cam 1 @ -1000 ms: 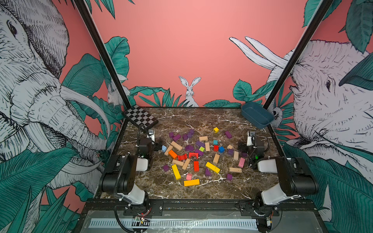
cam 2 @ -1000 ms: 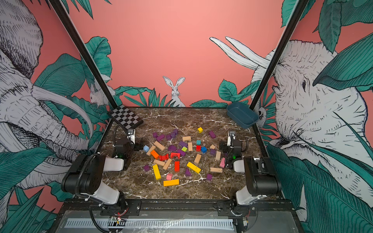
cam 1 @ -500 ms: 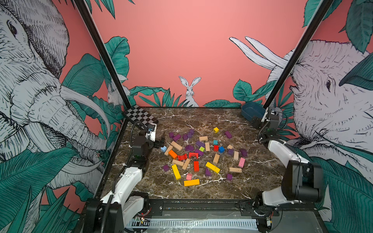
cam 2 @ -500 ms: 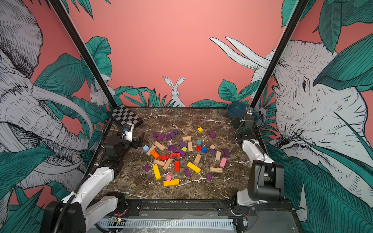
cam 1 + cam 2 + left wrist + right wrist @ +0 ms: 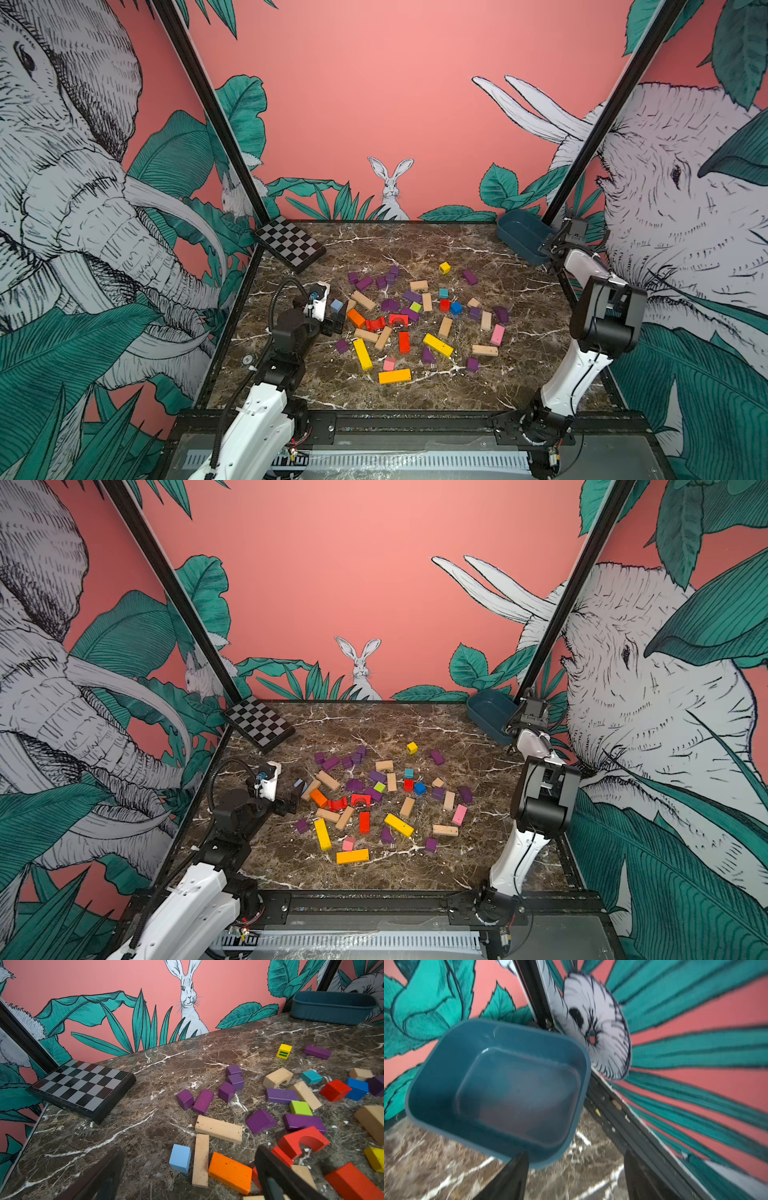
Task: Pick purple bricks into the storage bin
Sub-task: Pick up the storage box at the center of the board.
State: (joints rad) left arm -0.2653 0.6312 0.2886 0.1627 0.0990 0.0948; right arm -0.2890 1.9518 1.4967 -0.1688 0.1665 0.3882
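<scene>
Several purple bricks (image 5: 363, 283) (image 5: 330, 763) (image 5: 203, 1101) lie scattered among other coloured blocks in the middle of the marble table. The dark blue storage bin (image 5: 521, 232) (image 5: 490, 712) (image 5: 332, 1008) (image 5: 431, 1093) sits in the far right corner, and the right wrist view shows it empty. My right gripper (image 5: 548, 249) (image 5: 574, 1157) hovers at the bin's near corner, open, with only table between its fingers. My left gripper (image 5: 334, 324) (image 5: 189, 1150) is low at the pile's left edge, wide open. It is near a light blue block (image 5: 180, 1158) and holds nothing.
A black-and-white checkerboard slab (image 5: 291, 247) leans in the far left corner. Tan (image 5: 363, 300), yellow (image 5: 362, 353), orange (image 5: 394, 376), red (image 5: 404, 341) and pink (image 5: 497, 334) blocks mix with the purple ones. Black frame posts (image 5: 582, 174) and walls close in both sides.
Both arms have unfolded from the table's front. The right arm swung to the far right corner at the bin and its jaws narrowed somewhat. The left arm reached to the pile's left edge.
</scene>
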